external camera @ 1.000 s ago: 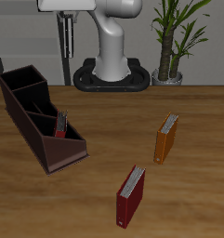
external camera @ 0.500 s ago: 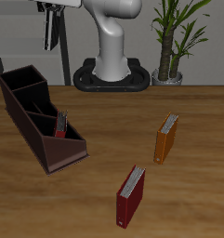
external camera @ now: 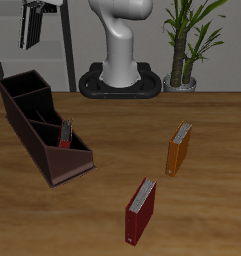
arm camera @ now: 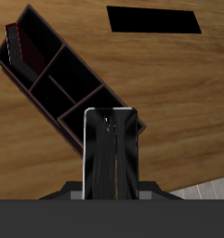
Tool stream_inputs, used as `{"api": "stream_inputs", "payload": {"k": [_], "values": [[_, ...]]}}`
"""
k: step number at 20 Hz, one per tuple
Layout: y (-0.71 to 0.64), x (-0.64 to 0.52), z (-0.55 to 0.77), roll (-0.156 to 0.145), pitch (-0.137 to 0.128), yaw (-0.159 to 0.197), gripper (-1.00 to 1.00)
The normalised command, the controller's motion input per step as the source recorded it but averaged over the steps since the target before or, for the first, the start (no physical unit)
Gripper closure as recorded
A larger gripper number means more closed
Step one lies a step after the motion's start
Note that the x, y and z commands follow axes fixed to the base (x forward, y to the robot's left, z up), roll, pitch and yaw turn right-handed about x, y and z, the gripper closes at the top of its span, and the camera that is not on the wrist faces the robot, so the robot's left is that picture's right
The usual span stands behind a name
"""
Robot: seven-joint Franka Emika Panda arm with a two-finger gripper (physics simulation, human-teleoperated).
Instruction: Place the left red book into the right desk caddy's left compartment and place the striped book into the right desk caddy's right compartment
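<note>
One striped book sits clamped in the end effector, high above the caddy. Its nearest end section already holds the red book.

Wooden table seen in warm brown grain, potted plant set behind its far edge, grey wall beyond.

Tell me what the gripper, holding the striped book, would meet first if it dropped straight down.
Probably the caddy: the gripper hangs above it with the striped book over its empty end section, though depth is uncertain.
</note>
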Motion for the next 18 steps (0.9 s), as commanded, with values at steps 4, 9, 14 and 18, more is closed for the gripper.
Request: {"api": "stream_inputs", "payload": {"k": [4,9,14,18], "values": [[-0.41,0.15,0.18,0.009,0.010,0.050,1.00],[-0.27,0.25,0.04,0.093,0.065,0.018,1.00],[-0.02,0.16,0.01,0.104,0.022,0.020,1.00],[-0.07,0.25,-0.02,0.041,0.033,-0.053,1.00]]}}
